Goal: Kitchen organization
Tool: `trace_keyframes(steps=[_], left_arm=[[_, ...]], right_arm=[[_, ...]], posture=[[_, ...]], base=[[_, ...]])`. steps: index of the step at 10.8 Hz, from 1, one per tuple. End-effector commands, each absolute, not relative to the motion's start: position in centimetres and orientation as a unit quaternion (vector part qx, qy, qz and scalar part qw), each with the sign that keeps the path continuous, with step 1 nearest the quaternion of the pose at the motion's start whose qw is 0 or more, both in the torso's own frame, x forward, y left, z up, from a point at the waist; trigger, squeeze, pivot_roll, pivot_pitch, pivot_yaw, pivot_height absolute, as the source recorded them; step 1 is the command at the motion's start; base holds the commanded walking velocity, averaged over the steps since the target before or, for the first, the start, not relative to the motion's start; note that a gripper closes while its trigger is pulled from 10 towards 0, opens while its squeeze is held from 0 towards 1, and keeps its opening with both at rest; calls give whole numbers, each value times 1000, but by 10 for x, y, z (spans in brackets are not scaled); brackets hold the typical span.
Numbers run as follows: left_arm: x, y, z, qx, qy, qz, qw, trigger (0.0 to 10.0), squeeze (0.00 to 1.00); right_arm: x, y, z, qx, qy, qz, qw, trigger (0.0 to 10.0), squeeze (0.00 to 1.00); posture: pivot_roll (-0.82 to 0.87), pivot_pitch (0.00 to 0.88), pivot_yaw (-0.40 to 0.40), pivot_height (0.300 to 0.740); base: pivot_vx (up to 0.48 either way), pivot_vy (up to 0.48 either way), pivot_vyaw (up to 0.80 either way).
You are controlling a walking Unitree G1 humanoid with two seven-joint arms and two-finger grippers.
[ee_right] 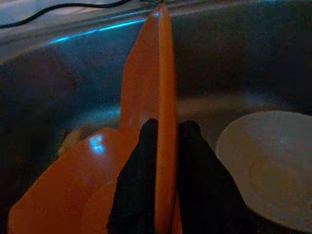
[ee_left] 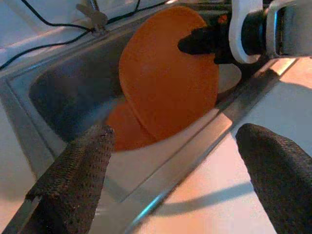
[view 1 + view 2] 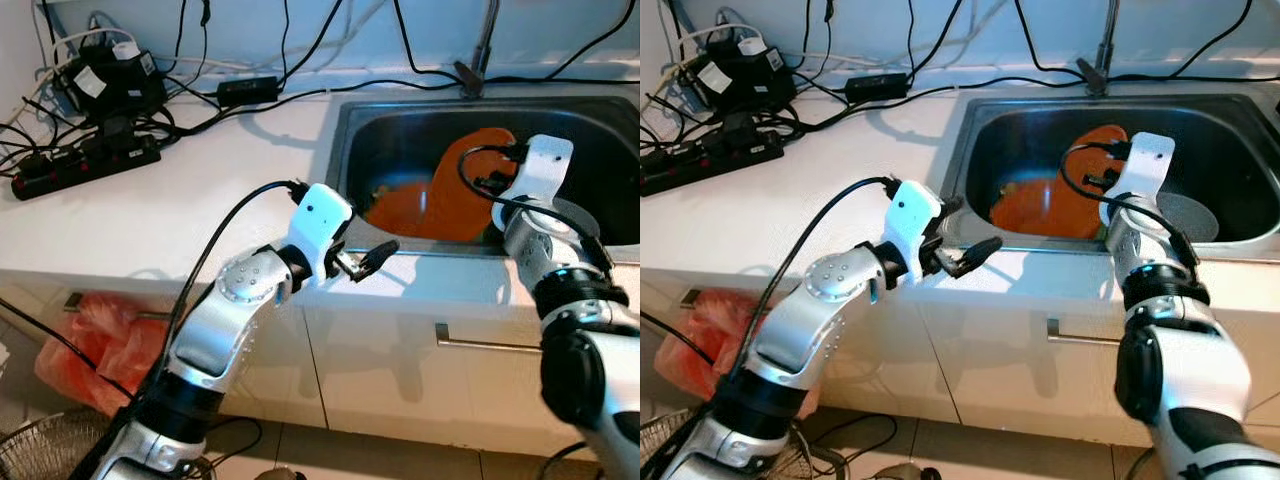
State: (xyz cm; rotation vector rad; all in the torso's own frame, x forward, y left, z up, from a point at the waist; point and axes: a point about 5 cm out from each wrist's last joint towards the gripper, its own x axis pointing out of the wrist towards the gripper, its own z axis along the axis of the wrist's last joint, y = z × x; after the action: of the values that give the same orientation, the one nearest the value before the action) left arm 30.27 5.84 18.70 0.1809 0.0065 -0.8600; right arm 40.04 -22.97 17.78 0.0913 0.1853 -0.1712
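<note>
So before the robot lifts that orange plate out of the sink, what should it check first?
1. Right gripper pinches the upright orange plate on both sides: ok.
2. Grip is deep enough not to slip: cannot tell.
3. Left gripper is open and out of the way, at the sink front edge: ok.
4. Second orange plate lying below will not snag: cannot tell.
5. White plate sits apart from the lifted one: ok.

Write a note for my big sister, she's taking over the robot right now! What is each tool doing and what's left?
Right tool: shut on the orange plate, holding it on edge inside the sink.
Left tool: open, holding nothing, over the sink's front rim.
In the sink: a second orange plate lying flat, a white plate on the bottom.
Done: one plate gripped and tilted up.
Left: probably lift it out, then take the other dishes.
</note>
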Motion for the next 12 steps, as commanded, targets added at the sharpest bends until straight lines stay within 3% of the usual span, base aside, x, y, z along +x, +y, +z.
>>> trace_keyframes(steps=[1, 3, 4, 5, 6, 7, 12], left_arm=[[299, 60, 188, 89, 9, -424, 901, 10000, 1000], [295, 63, 188, 94, 22, -425, 900, 10000, 973], [293, 64, 188, 94, 26, -425, 900, 10000, 867], [290, 66, 187, 94, 34, -426, 899, 10000, 608], [289, 66, 186, 94, 38, -425, 899, 10000, 561], [289, 66, 185, 93, 41, -426, 899, 10000, 522], [287, 70, 184, 101, 49, -427, 897, 10000, 404]], right_arm=[[403, -228, 185, 24, 81, -73, 994, 0, 0], [404, -226, 182, 6, 87, -58, 994, 392, 0], [403, -226, 181, 0, 89, -56, 994, 235, 0], [403, -224, 178, -20, 97, -49, 994, 5843, 0], [402, -224, 175, -25, 101, -51, 993, 10000, 933], [402, -224, 174, -25, 103, -51, 993, 10000, 1000], [400, -221, 167, -24, 110, -45, 993, 10000, 1000]], posture=[[143, 87, 124, 740], [163, 102, 126, 740], [167, 106, 125, 740], [169, 110, 120, 740], [171, 109, 119, 740], [172, 109, 120, 740], [184, 100, 122, 740]], base=[[0, 0, 0], [0, 0, 0], [0, 0, 0], [0, 0, 0], [0, 0, 0], [0, 0, 0], [0, 0, 0]])
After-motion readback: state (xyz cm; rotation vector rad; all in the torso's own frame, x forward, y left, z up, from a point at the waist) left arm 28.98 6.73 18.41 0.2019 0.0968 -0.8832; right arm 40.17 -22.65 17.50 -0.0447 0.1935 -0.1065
